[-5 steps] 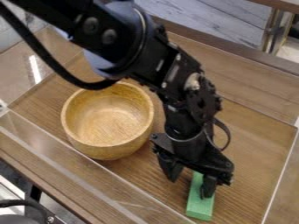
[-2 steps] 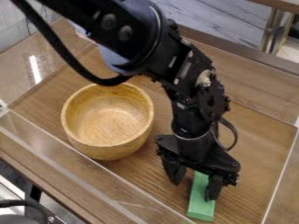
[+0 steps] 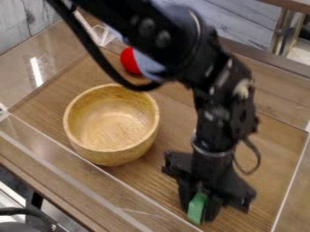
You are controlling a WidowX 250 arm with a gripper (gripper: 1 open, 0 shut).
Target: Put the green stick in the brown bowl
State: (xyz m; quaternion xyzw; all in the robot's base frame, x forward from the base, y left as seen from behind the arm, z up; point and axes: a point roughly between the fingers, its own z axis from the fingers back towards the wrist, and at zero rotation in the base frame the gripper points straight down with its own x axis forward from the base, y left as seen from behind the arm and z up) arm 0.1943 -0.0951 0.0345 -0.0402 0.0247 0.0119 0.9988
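The green stick (image 3: 193,209) shows only as a short green piece poking out under the black fingers, low on the wooden surface at the front right. My gripper (image 3: 204,205) points straight down and is shut on the green stick; the fingers hide most of it. The brown bowl (image 3: 111,122) sits to the left and a little further back, a short way from the gripper, with nothing inside it. The dark arm reaches in from the top left and passes behind and above the bowl.
A red toy (image 3: 130,59) lies behind the bowl, partly hidden by the arm. The wooden surface (image 3: 273,154) has low clear walls along its front left edge (image 3: 36,154).
The fingers have shut on the green stick, and less of it shows now. The upper arm has swung to the right, uncovering the red toy behind the bowl.
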